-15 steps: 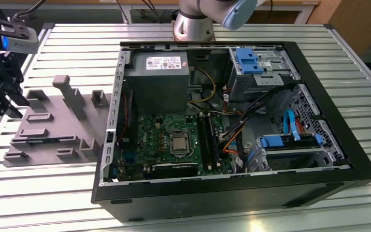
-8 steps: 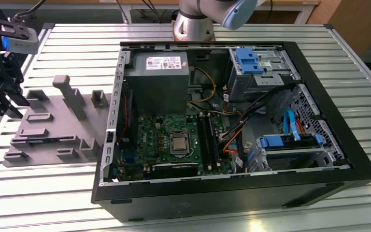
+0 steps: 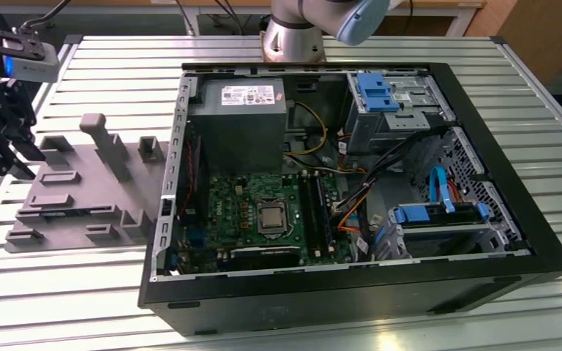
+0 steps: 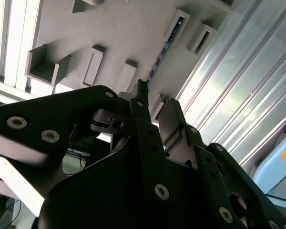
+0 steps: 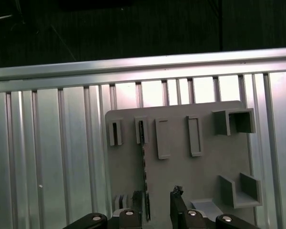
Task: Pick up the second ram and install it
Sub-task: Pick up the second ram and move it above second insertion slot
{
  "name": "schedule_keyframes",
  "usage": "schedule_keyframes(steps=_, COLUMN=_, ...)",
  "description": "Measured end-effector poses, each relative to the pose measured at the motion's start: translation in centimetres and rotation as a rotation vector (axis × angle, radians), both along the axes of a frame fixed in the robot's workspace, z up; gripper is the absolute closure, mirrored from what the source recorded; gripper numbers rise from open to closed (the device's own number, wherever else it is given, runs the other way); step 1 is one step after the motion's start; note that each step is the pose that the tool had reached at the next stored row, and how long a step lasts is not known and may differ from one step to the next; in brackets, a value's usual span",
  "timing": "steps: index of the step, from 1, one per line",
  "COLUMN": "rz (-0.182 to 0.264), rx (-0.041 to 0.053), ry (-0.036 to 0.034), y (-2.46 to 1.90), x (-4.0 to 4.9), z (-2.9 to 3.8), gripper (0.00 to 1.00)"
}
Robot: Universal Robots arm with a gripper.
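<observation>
Lining up on the ram in its holder

We found the gripper [image 5: 159, 202] with its two fingers [image 5: 178, 206] spread and nothing between them. The second wrist view showed the same bare gap.

Just beyond the fingertips stood the ram [image 5: 144, 162]. It sat on its thin edge in the grey holder [image 5: 200, 176], and we judged that neither finger touched it. Its long axis ran straight ahead of the gripper along the holder plate, towards a row of small pockets at the far side. The gap between the fingers therefore opened across the ram's thin faces, which seemed to us the right way round for a pinch. The line was not yet true, though: in the first wrist view the ram's edge fell in line with one finger and not with the middle of the gap. We took the ram to be a little off to that finger's side.

Under the holder lay the slatted table [image 3: 96, 66]. In the exterior view the gripper hung over the holder at the exterior view's left. The open case [image 3: 359, 296], with its black slots [image 3: 312, 212], lay right beside the holder, to its right. We could not tell whether a ram already sat in those slots.
</observation>
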State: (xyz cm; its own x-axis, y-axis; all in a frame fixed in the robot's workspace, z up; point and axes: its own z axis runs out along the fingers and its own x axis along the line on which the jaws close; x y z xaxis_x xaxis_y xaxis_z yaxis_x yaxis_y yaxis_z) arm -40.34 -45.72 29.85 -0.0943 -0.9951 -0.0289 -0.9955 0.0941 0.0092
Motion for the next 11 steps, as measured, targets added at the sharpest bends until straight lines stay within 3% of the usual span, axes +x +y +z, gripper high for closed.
schedule_keyframes(steps=4, rz=0.000, rx=-0.0001, ry=-0.0065, y=-0.10, x=-0.09, z=-0.49, gripper=0.64)
schedule_keyframes(steps=11, rz=0.023, rx=0.0000, ry=-0.0073, y=-0.68, x=-0.19, z=-1.21, gripper=0.64)
